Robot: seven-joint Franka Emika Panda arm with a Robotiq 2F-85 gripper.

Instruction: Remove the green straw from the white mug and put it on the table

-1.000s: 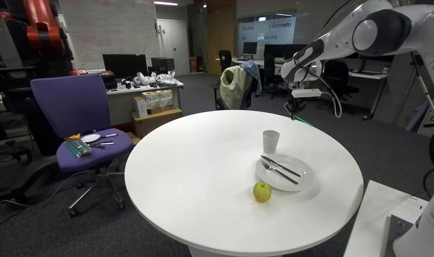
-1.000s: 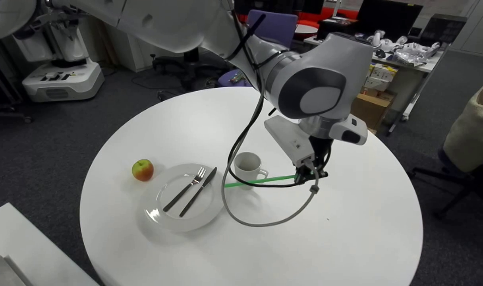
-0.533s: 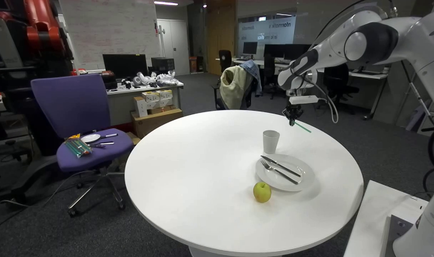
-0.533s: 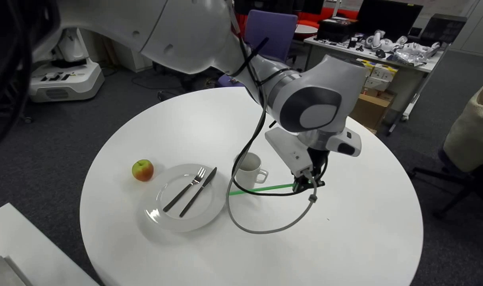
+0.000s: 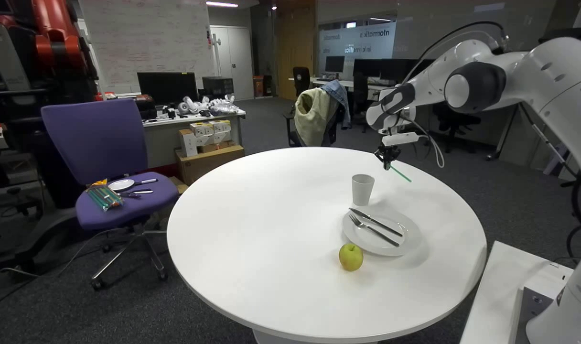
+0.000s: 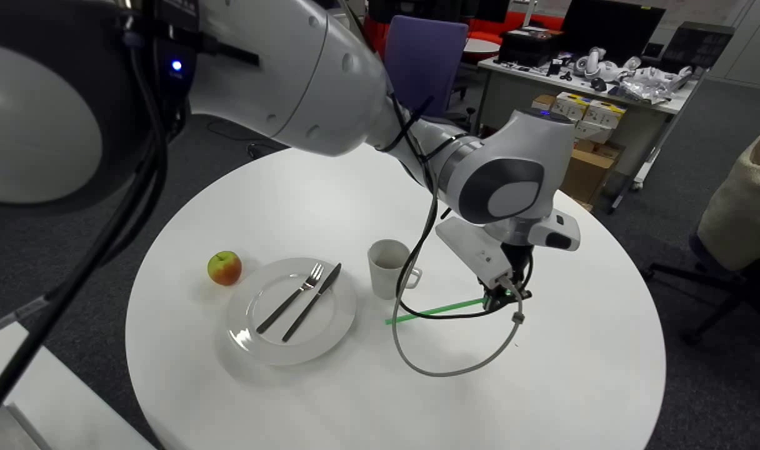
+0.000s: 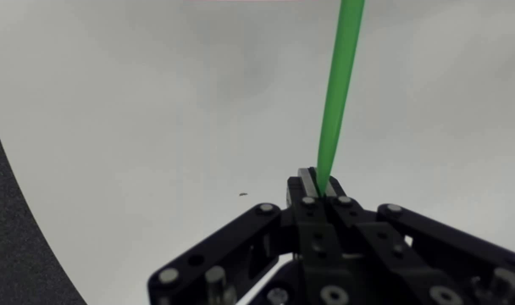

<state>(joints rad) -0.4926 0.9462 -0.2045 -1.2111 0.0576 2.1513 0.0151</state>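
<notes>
We have the tool (image 7: 319,182) clamped on the green straw (image 7: 340,76), apparently near one end; straw is out of the white mug (image 6: 383,275), just above or on the bench (image 5: 262,229), can't tell which. We'd guess light, springy, slick, easily crushed: gentle squeeze, and mid-length would balance better. Our arm (image 5: 534,79) reaches out over the bench, elbow bent, wrist low on the mug's handle side, tool pointing down.

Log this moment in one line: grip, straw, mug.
Gripper: shut on green straw | Straw: out of white mug, not yet released | Mug: upright on table
</notes>
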